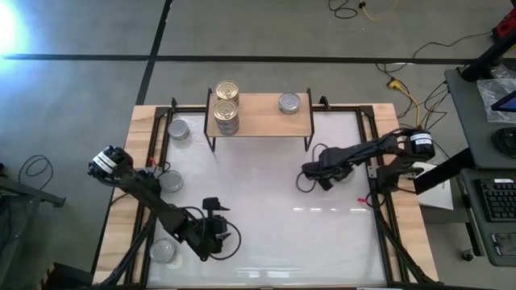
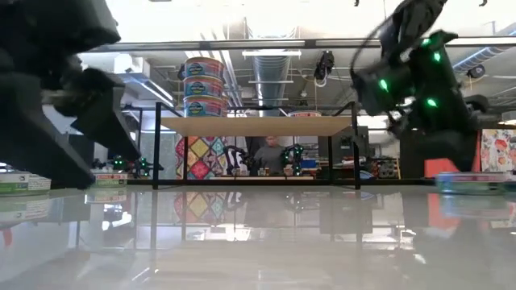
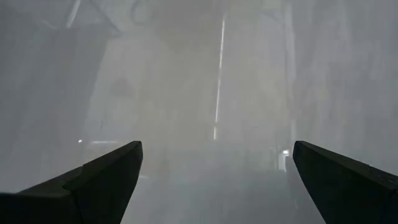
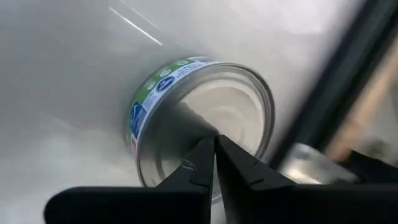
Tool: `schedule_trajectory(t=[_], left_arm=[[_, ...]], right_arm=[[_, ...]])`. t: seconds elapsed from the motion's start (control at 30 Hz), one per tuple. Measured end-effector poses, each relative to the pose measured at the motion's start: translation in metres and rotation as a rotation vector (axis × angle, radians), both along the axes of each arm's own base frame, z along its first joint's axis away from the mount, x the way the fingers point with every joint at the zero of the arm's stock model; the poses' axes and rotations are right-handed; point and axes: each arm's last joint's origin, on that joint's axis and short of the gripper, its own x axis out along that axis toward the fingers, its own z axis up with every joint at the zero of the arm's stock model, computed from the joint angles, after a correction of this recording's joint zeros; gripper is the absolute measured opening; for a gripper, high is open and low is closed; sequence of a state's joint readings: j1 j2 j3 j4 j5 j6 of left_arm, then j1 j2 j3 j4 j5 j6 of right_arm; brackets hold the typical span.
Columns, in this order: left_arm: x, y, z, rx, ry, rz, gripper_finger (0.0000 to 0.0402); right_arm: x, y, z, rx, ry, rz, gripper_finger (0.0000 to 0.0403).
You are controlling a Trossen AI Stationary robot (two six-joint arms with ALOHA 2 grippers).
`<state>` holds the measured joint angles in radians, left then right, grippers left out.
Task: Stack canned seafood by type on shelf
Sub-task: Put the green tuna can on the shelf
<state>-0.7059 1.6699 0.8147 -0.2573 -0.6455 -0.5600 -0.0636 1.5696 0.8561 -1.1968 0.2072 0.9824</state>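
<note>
The shelf [image 1: 258, 121] stands at the table's far middle. On its left end is a stack of gold-lidded tins [image 1: 227, 109], three high in the low view [image 2: 204, 86]. On its right end sits one silver-lidded tin [image 1: 289, 102]. More silver tins [image 1: 178, 129] [image 1: 170, 181] [image 1: 164, 251] rest on their bases along the table's left side. My left gripper [image 1: 216, 235] hangs open over bare table near the front edge, nothing between its fingers [image 3: 217, 180]. My right gripper [image 1: 310, 171] is shut right of centre, above a green-and-blue-labelled silver tin [image 4: 199, 118] that the high view hides. My right gripper points steeply down with its shut fingertips [image 4: 205, 155] in front of the tin's silver lid [image 4: 230, 106]. The tin stands on the table. I cannot tell whether the fingertips touch the lid.
Black frame rails [image 1: 371, 161] and a wooden margin [image 1: 137, 153] border the white tabletop. A silver metal bracket shows beside a rail in the right wrist view. A desk with a keyboard [image 1: 493, 201] stands to the right. A person [image 2: 270, 153] is in the room behind the shelf.
</note>
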Motion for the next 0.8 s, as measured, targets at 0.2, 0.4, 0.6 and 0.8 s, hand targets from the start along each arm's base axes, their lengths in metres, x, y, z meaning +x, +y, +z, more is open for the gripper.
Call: schedule_trajectory(t=[0.2,0.4,0.6,0.8], left_arm=[[-0.005,0.008,-0.015,-0.018,-0.15,0.071,0.04],[-0.005,0.012,-0.02,-0.078,-0.394,0.168,0.04],[-0.008,0.015,-0.028,-0.08,-0.427,0.135,0.04],[-0.006,0.012,-0.035,-0.116,-0.427,0.09,0.04]], right_arm=[[0.049,0.032,0.018,0.043,-0.275,0.03,0.0013],[0.106,0.062,0.021,0.096,-0.484,0.159,0.0013],[0.166,0.092,0.019,0.126,-0.588,0.353,0.0013],[0.208,0.12,0.036,0.147,-0.678,0.575,0.0013]])
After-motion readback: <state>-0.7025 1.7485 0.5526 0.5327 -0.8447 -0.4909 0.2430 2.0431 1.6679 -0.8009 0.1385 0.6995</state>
